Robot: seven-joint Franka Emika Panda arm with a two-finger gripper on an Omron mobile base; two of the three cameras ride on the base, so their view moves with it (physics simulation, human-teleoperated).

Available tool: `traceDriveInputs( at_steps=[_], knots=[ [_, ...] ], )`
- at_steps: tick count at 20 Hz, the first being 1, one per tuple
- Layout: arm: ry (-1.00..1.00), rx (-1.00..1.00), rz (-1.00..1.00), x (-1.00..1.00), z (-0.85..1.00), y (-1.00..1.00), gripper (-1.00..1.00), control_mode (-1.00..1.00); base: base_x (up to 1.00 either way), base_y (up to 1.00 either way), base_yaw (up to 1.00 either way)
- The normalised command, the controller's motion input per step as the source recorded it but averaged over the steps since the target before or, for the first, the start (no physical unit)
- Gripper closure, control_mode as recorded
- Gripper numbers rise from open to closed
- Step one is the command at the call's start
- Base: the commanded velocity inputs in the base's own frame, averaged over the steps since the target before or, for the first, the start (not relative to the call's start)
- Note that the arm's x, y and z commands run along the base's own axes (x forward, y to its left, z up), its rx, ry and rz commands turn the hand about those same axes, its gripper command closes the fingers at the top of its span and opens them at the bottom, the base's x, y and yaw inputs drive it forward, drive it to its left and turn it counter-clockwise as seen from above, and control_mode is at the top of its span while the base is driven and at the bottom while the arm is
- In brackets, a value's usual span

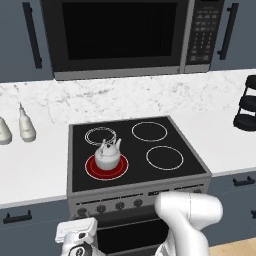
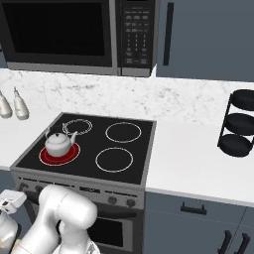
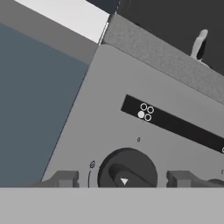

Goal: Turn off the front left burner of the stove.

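Two white bottles point(image 1: 26, 127) stand on the counter point(image 1: 35, 170) left of the stove point(image 1: 135, 187). At the cooktop's front left corner the front left burner point(image 1: 106, 169) glows red under a white kettle point(image 1: 108, 155). Below, at the left end of the steel front panel, the gripper point(image 3: 124, 178) faces a dark knob point(image 3: 127, 169); its jaws stand spread either side of the knob, gripping nothing.

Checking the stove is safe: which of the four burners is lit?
The front left burner, under the kettle: it glows red, while the other three are white outlines.
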Motion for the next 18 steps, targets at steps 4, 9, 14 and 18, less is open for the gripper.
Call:
traceDriveInputs(
  at_steps=[4,9,14,18],
  knots=[
    [0.0,0.0,-0.01,0.04,0.0,-0.03,-1.0,-1.0,0.0,0.0,0.0],
    [0.0,0.0,0.0,0.0,0.0,-0.21,-1.0,-1.0,0.0,0.0,0.0],
    [0.0,0.0,0.0,0.0,0.0,-0.27,-1.0,-1.0,0.0,0.0,0.0],
    [0.0,0.0,0.0,0.02,0.0,-0.19,-1.0,-1.0,0.0,0.0,0.0]
  ],
)
